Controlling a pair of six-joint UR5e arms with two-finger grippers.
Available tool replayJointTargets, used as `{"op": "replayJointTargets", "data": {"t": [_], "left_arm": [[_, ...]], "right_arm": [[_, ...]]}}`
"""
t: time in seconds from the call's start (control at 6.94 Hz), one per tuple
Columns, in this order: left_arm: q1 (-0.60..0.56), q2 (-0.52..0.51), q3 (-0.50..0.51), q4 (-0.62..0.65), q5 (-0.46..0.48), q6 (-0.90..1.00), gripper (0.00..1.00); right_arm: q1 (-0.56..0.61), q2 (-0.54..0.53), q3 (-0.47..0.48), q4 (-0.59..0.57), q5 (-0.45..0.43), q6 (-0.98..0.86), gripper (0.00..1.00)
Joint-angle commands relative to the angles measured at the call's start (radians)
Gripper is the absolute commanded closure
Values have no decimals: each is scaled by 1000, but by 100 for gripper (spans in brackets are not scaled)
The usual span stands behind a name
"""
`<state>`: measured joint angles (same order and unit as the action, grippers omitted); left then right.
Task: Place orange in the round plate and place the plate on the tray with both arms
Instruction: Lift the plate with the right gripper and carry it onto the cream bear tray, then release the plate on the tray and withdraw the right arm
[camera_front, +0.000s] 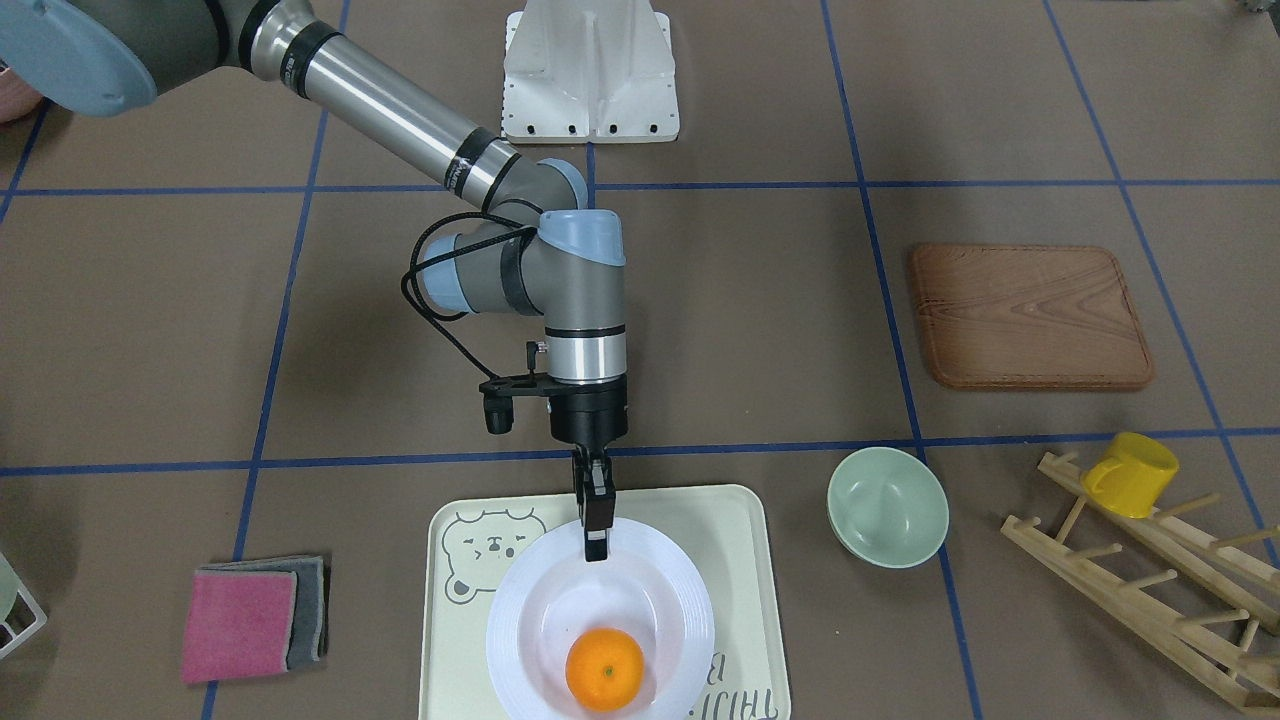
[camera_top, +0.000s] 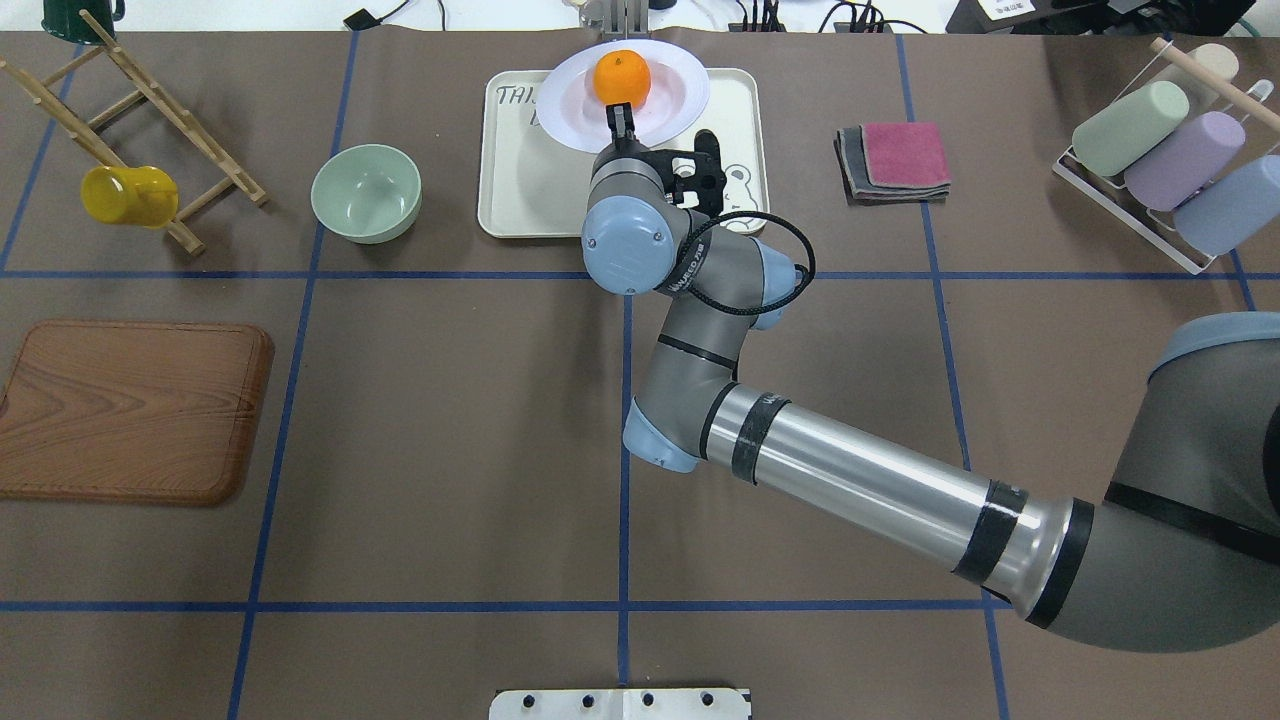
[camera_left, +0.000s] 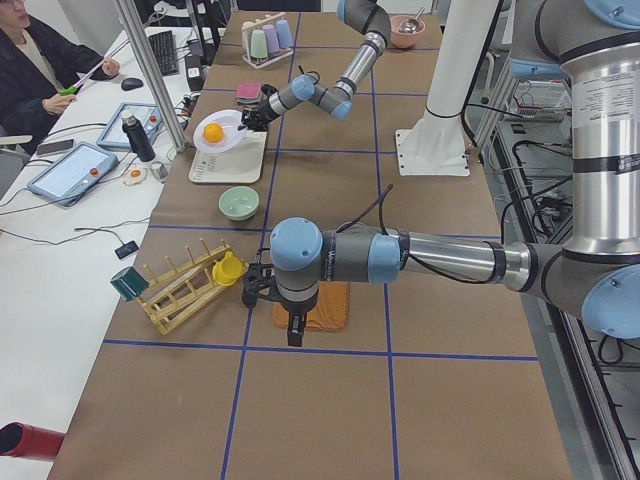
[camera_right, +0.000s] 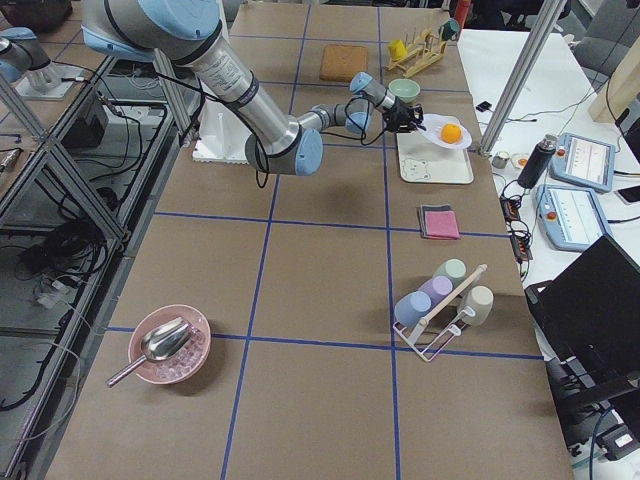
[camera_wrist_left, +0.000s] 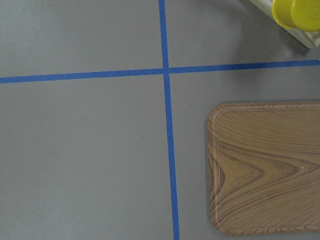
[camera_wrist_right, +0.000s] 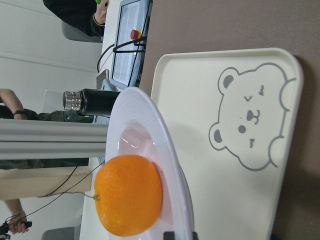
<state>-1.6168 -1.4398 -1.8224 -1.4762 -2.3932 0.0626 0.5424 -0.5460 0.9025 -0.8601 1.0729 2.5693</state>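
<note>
The round plate (camera_front: 520, 610), white with a wide ridged rim and a sunken centre, is tilted, its far side lower, over the far half of the cream, bear-printed tray (camera_front: 745, 600). In the side views it looks raised off the tray. The orange (camera_front: 605, 669), bright with dimpled skin, lies in the plate's hollow on the side away from the robot, with its stem dimple facing up. The right gripper (camera_front: 596, 545) reaches out from the robot, and its fingers are closed on the plate's near rim. The left gripper (camera_left: 295, 330) points down over the brown worktop (camera_top: 450, 450) beside a wooden board (camera_top: 130, 410). Whether its fingers are open cannot be told.
</note>
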Motion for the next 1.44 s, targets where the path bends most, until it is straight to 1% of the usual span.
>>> {"op": "replayJointTargets", "data": {"t": [0.0, 0.14, 0.29, 0.43, 0.58, 0.72, 0.86, 1.01, 1.15, 1.3], "left_arm": [[0, -2, -5, 1, 0, -9, 1], [2, -2, -5, 1, 0, -9, 1], [2, 2, -5, 1, 0, -7, 1], [0, 7, -5, -2, -3, -7, 1], [-2, 9, -5, -1, -6, -9, 1], [0, 7, -2, 8, 2, -9, 1], [-5, 10, -5, 8, -4, -6, 1], [-8, 47, -11, 10, -3, -7, 1], [-9, 62, -15, 5, 3, -6, 1], [-11, 74, -18, 2, 8, -3, 1]], "right_arm": [[-41, -23, 22, -2, 12, -86, 4], [-50, -94, 146, -5, 28, -166, 1], [-42, -167, 277, -19, 108, -322, 0], [5, -219, 377, -113, 212, -445, 0], [74, -244, 462, -211, 375, -594, 0], [155, -297, 569, -306, 515, -736, 0], [263, -351, 664, -397, 677, -912, 0], [383, -420, 732, -478, 846, -1118, 0], [487, -501, 760, -512, 959, -1369, 0], [578, -585, 760, -513, 1054, -1607, 0]]}}
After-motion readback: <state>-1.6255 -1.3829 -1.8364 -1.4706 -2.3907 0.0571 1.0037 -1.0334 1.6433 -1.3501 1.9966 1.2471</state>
